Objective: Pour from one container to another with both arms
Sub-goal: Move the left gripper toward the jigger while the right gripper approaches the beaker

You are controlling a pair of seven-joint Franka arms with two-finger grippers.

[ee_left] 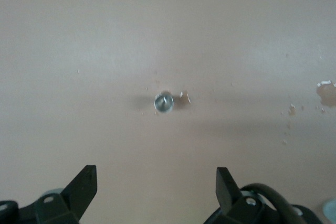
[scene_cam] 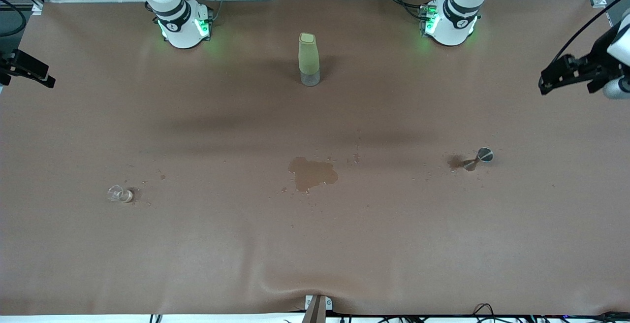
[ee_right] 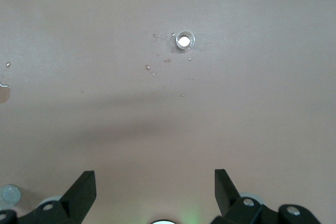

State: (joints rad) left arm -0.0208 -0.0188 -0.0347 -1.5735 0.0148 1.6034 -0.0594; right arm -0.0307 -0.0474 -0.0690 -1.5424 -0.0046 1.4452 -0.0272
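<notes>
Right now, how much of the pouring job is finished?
Nothing looks done properly. Liquid lies spilled on the table in a puddle. The small clear cup and the metal cup stand apart. The left gripper and right gripper are open, holding nothing. Picking up and pouring remain.

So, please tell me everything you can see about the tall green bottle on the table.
The tall green bottle stands upright and alone on the brown table, between the two arm bases. Its body looks matte olive green, with a paler flat top and a clear or grey base band. Nothing touches it but the table. The puddle lies nearer to the camera.
</notes>
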